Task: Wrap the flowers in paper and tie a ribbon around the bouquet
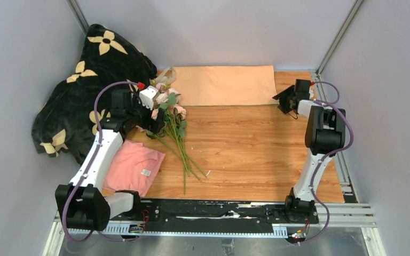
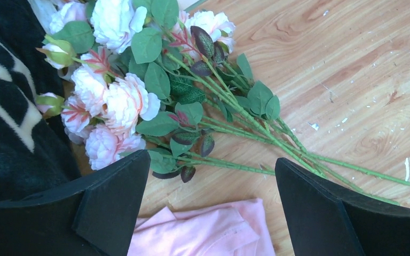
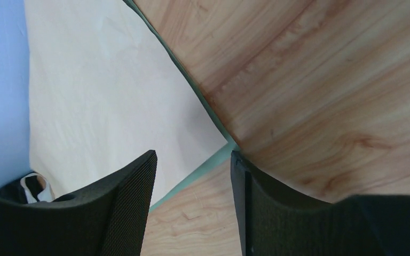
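One white label [image 1: 146, 172] is showing on the folded pink cloth [image 1: 133, 166] at the lower left of the top view, but its print is coming out too small to read. Cream flower shapes are patterning the crumpled black blanket [image 1: 83, 90] at upper left.

The bunch of pink and cream roses [image 1: 171, 120] with long green stems is lying on the wooden table [image 1: 245, 144] left of centre. Its heads are pointing to the upper left beside the blanket and its stems are running down toward lower centre. The left gripper [image 2: 213, 181] is hovering over the leafy stems with its fingers spread wide, gripping nothing, and the arm is covering part of the bunch from above.

The large peach-orange sheet of paper [image 1: 227, 85] is lying flat at upper centre, its long axis running left to right, with a thin green edge showing. A sheer cream-beige ribbon [image 1: 165, 74] is bunching at its left corner, hard to make out. The right gripper [image 3: 192, 170] is hanging over the paper's near right corner with its fingers apart, clamping nothing
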### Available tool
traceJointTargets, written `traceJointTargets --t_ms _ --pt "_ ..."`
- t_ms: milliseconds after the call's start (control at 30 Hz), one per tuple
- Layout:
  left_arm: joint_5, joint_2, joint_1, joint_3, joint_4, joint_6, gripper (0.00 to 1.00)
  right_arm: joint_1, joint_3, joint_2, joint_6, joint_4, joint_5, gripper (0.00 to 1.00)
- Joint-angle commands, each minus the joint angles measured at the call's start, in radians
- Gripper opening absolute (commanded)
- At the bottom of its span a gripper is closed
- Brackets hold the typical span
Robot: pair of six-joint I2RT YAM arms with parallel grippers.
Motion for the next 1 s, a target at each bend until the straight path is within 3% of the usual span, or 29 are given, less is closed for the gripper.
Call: traceJointTargets --t_ms 0,600,700,833,967 --pt "0.012 0.023 -0.007 0.035 -0.026 -0.019 0.99 0.003 0.017 0.058 0.072 0.008 0.019 0.58" --pt "0.009 0.024 -0.009 0.003 0.035 -0.062 0.98 0.033 0.224 0.238 0.097 0.141 -0.129 0.48" --pt "0.005 0.027 -0.009 0.001 0.037 -0.063 0.98 0.040 0.250 0.247 0.094 0.142 -0.140 0.38" --pt "0.001 0.022 -0.009 0.002 0.036 -0.063 0.98 0.045 0.245 0.215 0.059 0.145 -0.150 0.04" --pt "0.002 0.015 -0.010 0.008 0.028 -0.059 0.98 0.044 0.211 0.096 -0.020 0.124 -0.144 0.00"
